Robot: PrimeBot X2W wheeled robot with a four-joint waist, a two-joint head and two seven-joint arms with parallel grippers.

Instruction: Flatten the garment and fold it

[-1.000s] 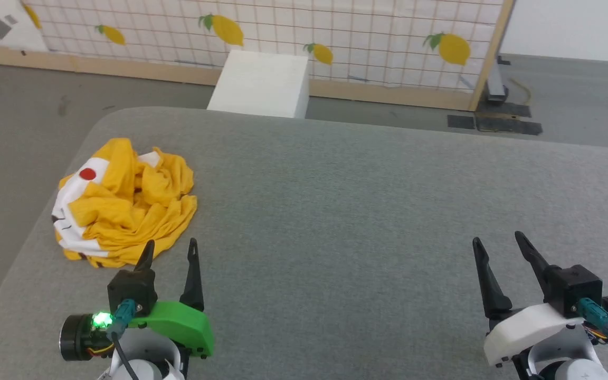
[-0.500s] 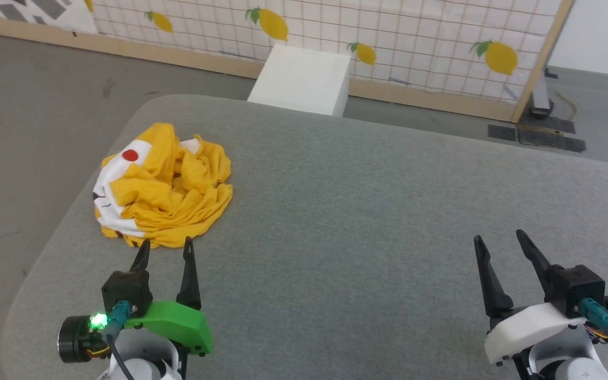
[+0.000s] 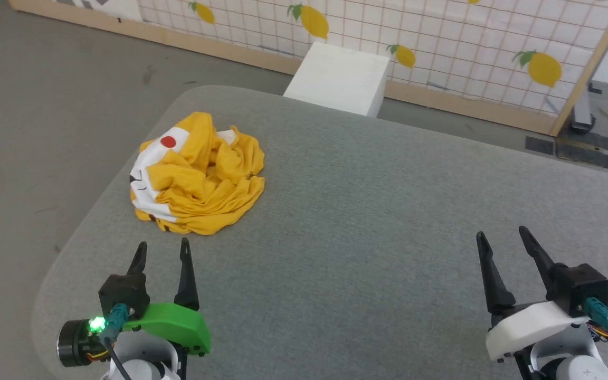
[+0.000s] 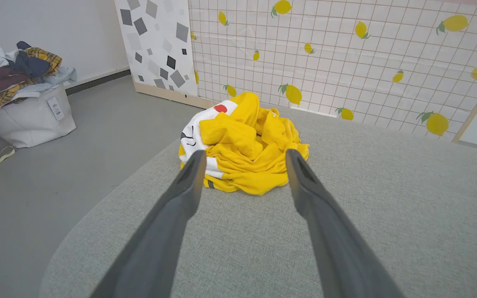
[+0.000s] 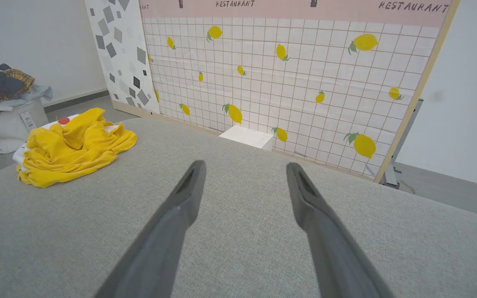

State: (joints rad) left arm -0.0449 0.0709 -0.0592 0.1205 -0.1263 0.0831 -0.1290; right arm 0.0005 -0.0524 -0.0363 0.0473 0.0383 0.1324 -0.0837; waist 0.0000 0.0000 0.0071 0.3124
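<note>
So there's a big grey padded surface, and the mustard-yellow T-shirt is crumpled in a heap near its far left corner, white patch with a red dot facing up. Left pincer is just short of the heap, fingers apart and holding nothing; right pincer is well off to the right, also spread and empty.

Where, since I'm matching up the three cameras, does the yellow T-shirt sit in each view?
Head view: garment upper left, crumpled near the left edge of the table.
Left wrist view: garment at centre, just beyond the left end effector.
Right wrist view: garment at middle left.
Shared landmark: lemon-print grid panel behind the table.
</note>
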